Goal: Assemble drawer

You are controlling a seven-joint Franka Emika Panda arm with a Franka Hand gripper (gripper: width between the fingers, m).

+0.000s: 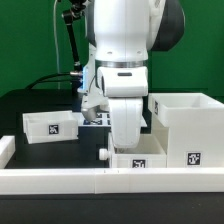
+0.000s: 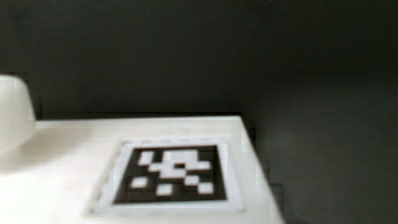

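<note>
In the exterior view the arm reaches down at the middle of the table. My gripper (image 1: 127,146) sits low over a white drawer part with a tag (image 1: 137,158); its fingers are hidden behind the hand, so I cannot tell if they are open or shut. A small white drawer box with a tag (image 1: 50,126) lies at the exterior view's left. A large open white drawer case (image 1: 186,126) stands at the exterior view's right. The wrist view shows no fingers, only a white panel with a black tag (image 2: 173,171) close below and a rounded white shape (image 2: 15,112) at the edge.
A long white rail (image 1: 100,181) runs along the front of the black table. A small knob-like piece (image 1: 103,154) lies beside the part under the hand. A tagged white board (image 1: 93,119) shows behind the arm. Cables hang at the back (image 1: 72,45).
</note>
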